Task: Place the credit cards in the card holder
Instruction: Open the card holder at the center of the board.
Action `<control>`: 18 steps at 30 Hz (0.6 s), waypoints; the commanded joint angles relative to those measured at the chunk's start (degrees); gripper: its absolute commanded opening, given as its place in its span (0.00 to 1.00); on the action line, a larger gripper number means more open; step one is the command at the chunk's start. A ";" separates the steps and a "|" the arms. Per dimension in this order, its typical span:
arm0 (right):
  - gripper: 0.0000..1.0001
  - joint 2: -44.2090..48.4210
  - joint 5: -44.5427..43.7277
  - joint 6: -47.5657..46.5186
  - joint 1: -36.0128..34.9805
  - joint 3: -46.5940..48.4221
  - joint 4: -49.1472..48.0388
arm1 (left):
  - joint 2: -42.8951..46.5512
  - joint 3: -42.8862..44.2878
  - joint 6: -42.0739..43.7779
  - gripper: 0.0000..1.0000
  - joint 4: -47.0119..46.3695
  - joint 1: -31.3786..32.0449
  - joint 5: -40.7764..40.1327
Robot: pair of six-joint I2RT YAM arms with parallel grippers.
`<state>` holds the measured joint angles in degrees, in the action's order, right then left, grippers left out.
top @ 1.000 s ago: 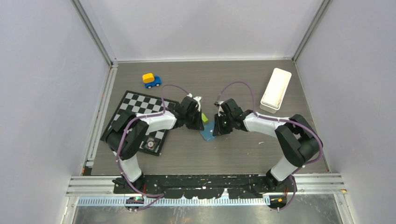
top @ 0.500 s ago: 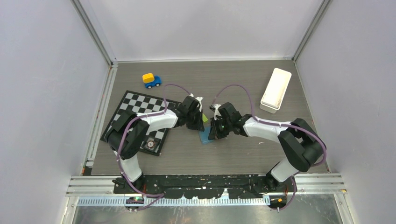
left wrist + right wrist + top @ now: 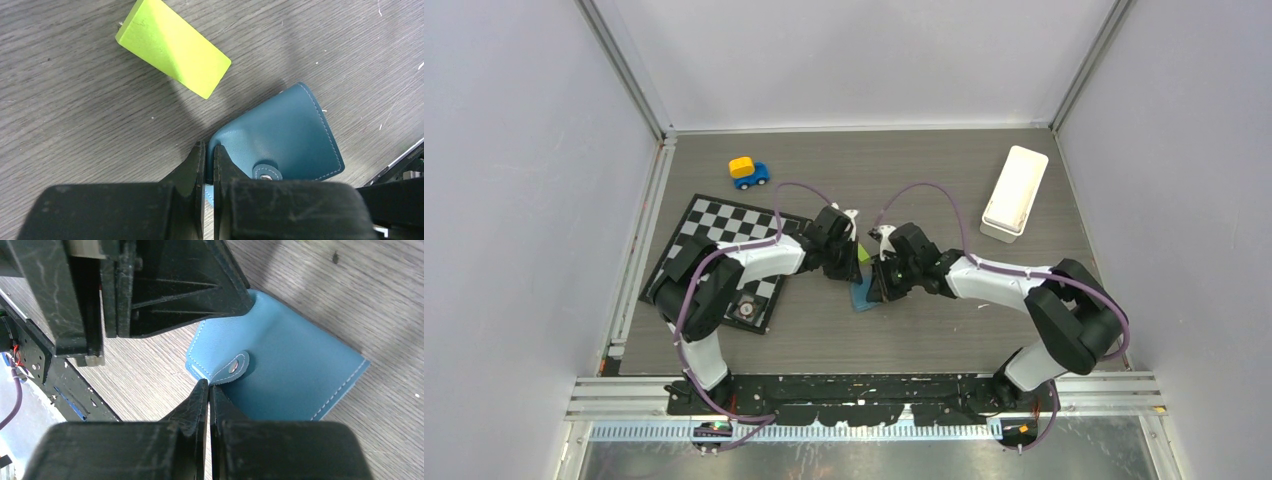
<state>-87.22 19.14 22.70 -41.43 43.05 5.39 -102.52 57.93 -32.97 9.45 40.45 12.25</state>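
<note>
The card holder is a teal-blue folded wallet lying on the table between the two arms. My left gripper is shut on the card holder's folded corner, just left of the snap tab. My right gripper comes from the other side with its jaws shut on the lower edge of the snap tab of the card holder. The left gripper's black fingers fill the upper left of the right wrist view. The credit cards are hidden or out of view.
A lime-green block lies just beyond the wallet, close to the left gripper. A chessboard mat with a small round object sits at the left. A blue and yellow toy car stands behind it. A white tray is at the back right.
My right gripper has slid left onto the wallet and narrowed its jaws at the snap tab. The left gripper has kept its hold and barely moved.
</note>
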 commanded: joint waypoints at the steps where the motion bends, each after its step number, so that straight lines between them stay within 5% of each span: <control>1: 0.00 2.59 6.01 2.02 -3.78 0.18 -4.77 | -2.62 -2.14 -1.55 0.00 0.23 0.31 -2.98; 18: 0.04 10.73 -3.79 4.71 -6.73 -3.23 -4.13 | 0.24 -5.16 -2.51 0.00 -1.94 0.31 -3.77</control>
<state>-81.78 15.44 24.16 -46.76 41.36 4.34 -101.95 55.51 -35.64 6.63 40.49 13.30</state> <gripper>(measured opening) 0.057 0.037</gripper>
